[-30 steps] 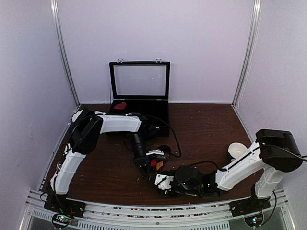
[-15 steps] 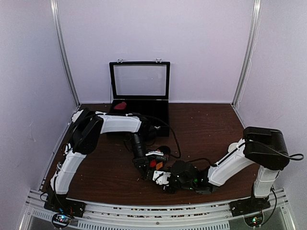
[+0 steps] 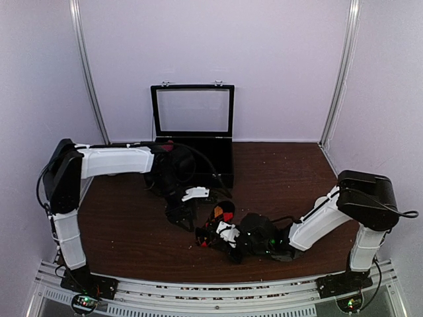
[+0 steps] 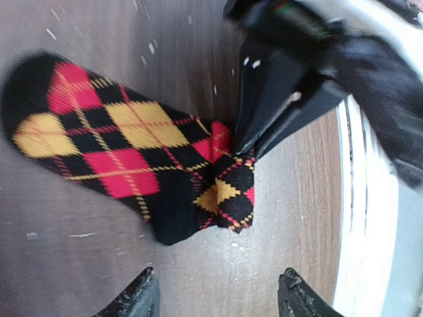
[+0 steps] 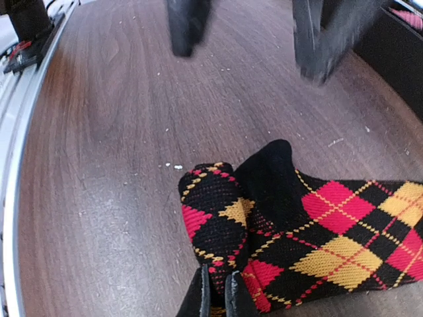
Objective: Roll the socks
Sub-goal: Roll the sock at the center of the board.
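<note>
A black sock [image 4: 125, 148] with red and orange argyle diamonds lies flat on the brown table [image 3: 132, 231], its near end folded over into a short roll [image 5: 228, 211]. My right gripper [image 5: 217, 292] is shut on the edge of that folded end; the top view shows it [image 3: 223, 233] at the sock [image 3: 218, 216]. My left gripper [image 4: 217, 300] stands open just clear of the sock, nothing between its fingers, and sits to the sock's left [image 3: 180, 216] in the top view. The magenta-pink sock is not clearly visible.
A black case [image 3: 221, 158] with its glass lid raised stands at the back of the table, behind the left arm. A strip of pink fabric [image 5: 410, 16] shows inside it. The metal rail [image 3: 198, 290] runs along the near edge.
The left gripper opened, let go of the sock and drew back to the left. The right gripper closed on the folded end, and more of the sock now lies spread out.
</note>
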Robot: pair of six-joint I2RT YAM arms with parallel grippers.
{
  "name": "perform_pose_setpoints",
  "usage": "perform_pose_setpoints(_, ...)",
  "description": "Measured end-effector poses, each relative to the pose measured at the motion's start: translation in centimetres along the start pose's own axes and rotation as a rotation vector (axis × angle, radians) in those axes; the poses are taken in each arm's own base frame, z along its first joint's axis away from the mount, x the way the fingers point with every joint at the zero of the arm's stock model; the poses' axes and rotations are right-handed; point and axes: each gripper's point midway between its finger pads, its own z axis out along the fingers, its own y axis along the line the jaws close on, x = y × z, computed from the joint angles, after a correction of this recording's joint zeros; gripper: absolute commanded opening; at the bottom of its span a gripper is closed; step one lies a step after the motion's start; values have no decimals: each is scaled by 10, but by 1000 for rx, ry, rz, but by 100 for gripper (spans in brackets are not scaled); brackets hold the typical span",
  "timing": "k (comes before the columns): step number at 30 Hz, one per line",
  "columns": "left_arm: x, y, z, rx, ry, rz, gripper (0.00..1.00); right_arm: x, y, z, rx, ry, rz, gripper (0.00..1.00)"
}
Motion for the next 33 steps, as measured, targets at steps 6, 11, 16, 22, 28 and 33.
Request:
perform_pose_setpoints(6, -6, -6, -8, -96, -79, 120, 58, 0, -8, -1, -77, 22, 180, 0)
perform_pose_setpoints(11, -4, -7, 10, -128, -44, 211, 56, -3, -21, 8, -183, 54, 365, 0)
perform_pose_setpoints(16, -8, -2, 23, -165, -15, 278, 57, -1, -25, 12, -256, 88, 508, 0)
perform_pose_setpoints(22, -3, 14, 40, -191, 30, 292, 49, -2, -24, 17, -336, 117, 620, 0)
perform_pose_setpoints(28, 5, 20, 53, -202, 83, 314, 26, -1, -29, 17, -367, 120, 690, 0)
perform_pose_setpoints(33, 4, 19, 58, -195, 120, 333, 3, 0, -28, 16, -392, 125, 710, 22)
